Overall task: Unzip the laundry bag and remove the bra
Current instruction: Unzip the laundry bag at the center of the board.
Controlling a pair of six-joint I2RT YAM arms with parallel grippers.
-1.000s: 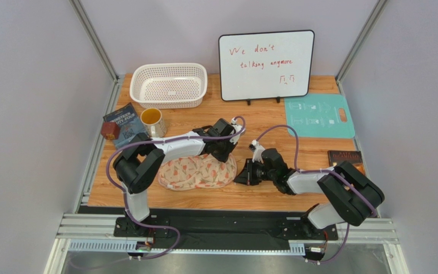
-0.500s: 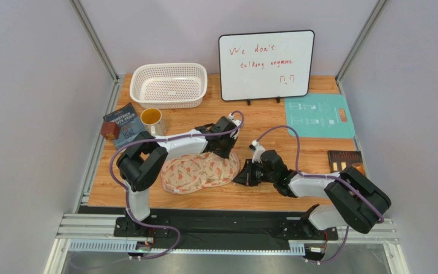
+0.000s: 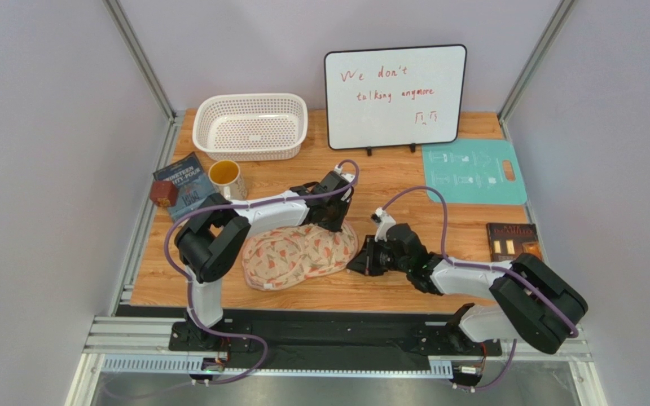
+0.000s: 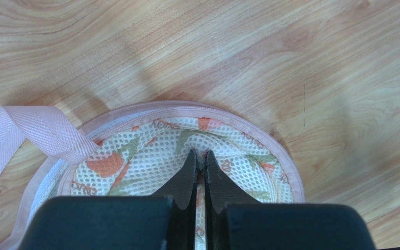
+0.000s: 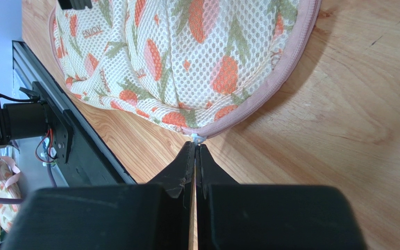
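The laundry bag, cream mesh with orange and green print and pink trim, lies on the wooden table between the arms. My left gripper is shut on a pinch of the mesh at the bag's far right end; the pink strap loop trails to the left. My right gripper is shut at the bag's near right edge, its fingertips clamped on the small white zipper pull on the pink zipper trim. The bra is out of view.
A white perforated basket and a whiteboard stand at the back. A teal mat and dark book lie right. A yellow mug, blue book and brown cube sit left.
The bag has shifted slightly to the right. The right arm's elbow has swung further right. Both grippers stay shut.
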